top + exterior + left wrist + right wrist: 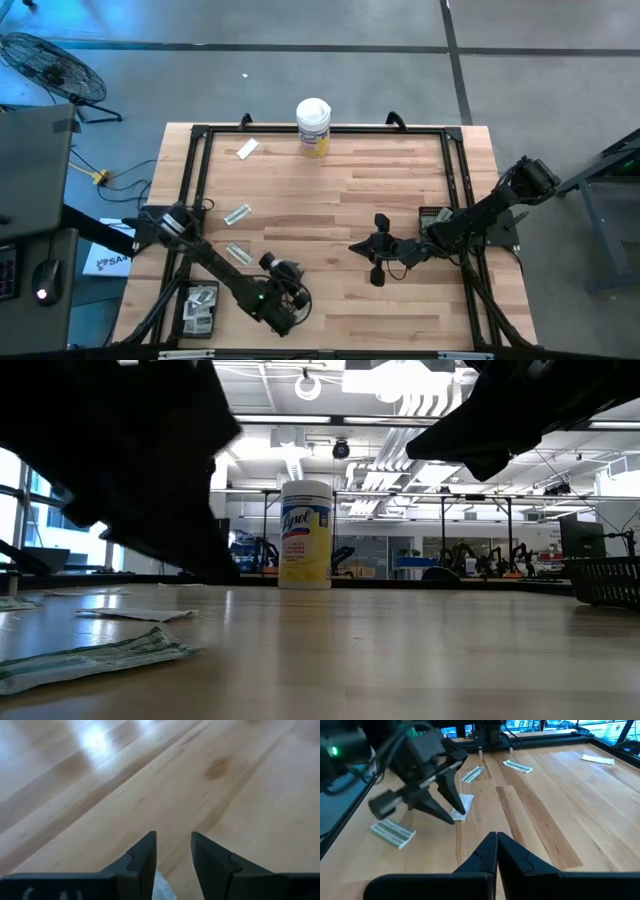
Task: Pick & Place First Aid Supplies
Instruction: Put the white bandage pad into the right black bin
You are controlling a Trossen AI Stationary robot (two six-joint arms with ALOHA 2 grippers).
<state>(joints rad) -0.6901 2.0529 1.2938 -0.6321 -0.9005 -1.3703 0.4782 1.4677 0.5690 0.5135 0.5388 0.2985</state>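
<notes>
"Lysol" on white canister (305,535) yellow label; nothing else legible.

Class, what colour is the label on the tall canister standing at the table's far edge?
Yellow, on a white canister; the low view shows it best.

The high view looks straight down from well above the desk (400,190), taking in its whole top and the canister (313,126) at the far edge. The low view sits at desk height, facing that canister (305,534) across the wood into the room behind. The left wrist view looks down close onto bare planks past its own fingers (142,860). The right wrist view looks across the desk at the left hand (456,815), which the high view also shows.
</notes>
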